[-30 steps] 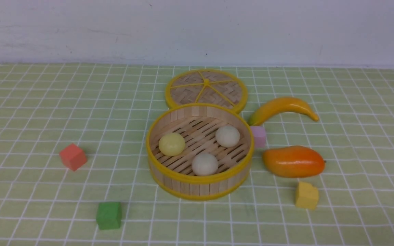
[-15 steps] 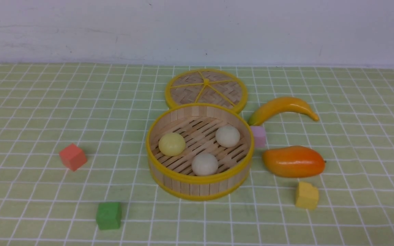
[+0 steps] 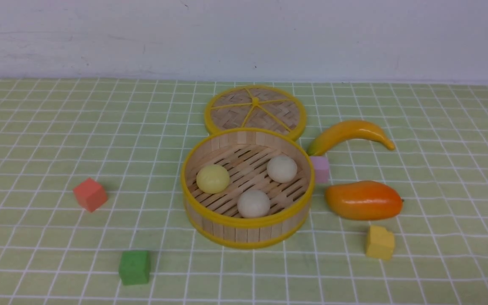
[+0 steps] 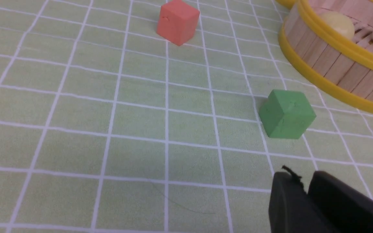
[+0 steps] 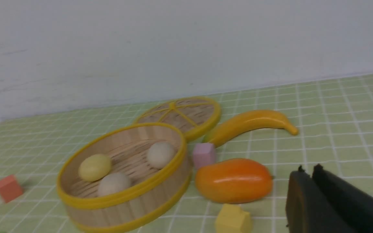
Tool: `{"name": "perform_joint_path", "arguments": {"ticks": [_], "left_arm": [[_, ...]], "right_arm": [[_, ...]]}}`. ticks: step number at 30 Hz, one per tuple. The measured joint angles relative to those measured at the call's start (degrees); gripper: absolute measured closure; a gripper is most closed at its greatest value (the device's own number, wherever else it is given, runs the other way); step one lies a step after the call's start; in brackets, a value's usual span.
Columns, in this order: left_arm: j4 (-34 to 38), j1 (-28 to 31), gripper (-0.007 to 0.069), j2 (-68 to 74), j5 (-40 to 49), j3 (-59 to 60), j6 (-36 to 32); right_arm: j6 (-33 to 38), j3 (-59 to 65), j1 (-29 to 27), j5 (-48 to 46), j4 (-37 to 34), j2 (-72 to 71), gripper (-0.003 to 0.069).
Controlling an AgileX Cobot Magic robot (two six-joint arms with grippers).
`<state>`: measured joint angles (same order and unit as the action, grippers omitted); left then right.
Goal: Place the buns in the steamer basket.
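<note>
- Sitting mid-worktop (image 3: 36, 127), steamer basket (image 3: 247, 224), lid off.
- Resting inside on the slats: all three buns (image 3: 253, 203), apart.
- Left pincer (image 4: 306, 189) and right pincer (image 5: 312, 181): pressed nearly together, pinching nothing.
- Risk: nudging the basket, rolling buns about.

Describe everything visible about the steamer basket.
The steamer basket is round, with upright pale wooden slat walls, a slatted floor and yellow bands at top and bottom. It stands upright and uncovered on the green checked cloth, in front of the flat woven lid. Three buns rest apart on its floor. A pink cube sits close beside its right wall; contact is unclear.
</note>
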<state>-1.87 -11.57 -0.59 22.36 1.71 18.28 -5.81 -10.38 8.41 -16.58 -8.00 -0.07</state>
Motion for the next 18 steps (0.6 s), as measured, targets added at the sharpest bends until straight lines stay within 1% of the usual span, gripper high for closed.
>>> {"name": "perform_joint_path", "arguments": {"ticks": [5,6,7,10,12,18], "left_arm": [[0.00,0.00,0.0533,0.00,0.00,0.00,0.00],[0.00,0.00,0.0533,0.00,0.00,0.00,0.00],[0.00,0.00,0.0533,0.00,0.00,0.00,0.00],[0.00,0.00,0.0533,0.00,0.00,0.00,0.00],[0.00,0.00,0.0533,0.00,0.00,0.00,0.00],[-0.05,0.00,0.0533,0.00,0.00,0.00,0.04]], "right_arm": [[0.00,0.00,-6.99,-0.06,0.25,-0.08,0.0615],[0.85,0.00,-8.41,-0.29,1.67,-0.26,0.0613],[0.85,0.00,-8.41,-0.29,1.67,-0.26,0.0613],[2.36,0.26,-11.26,-3.85,9.19,-0.47,0.0606],[2.19,1.57,-12.09,-5.62,11.86,-0.47,0.0603],[0.36,10.14,-12.92,-7.14,13.24,-0.47,0.0594]]}}
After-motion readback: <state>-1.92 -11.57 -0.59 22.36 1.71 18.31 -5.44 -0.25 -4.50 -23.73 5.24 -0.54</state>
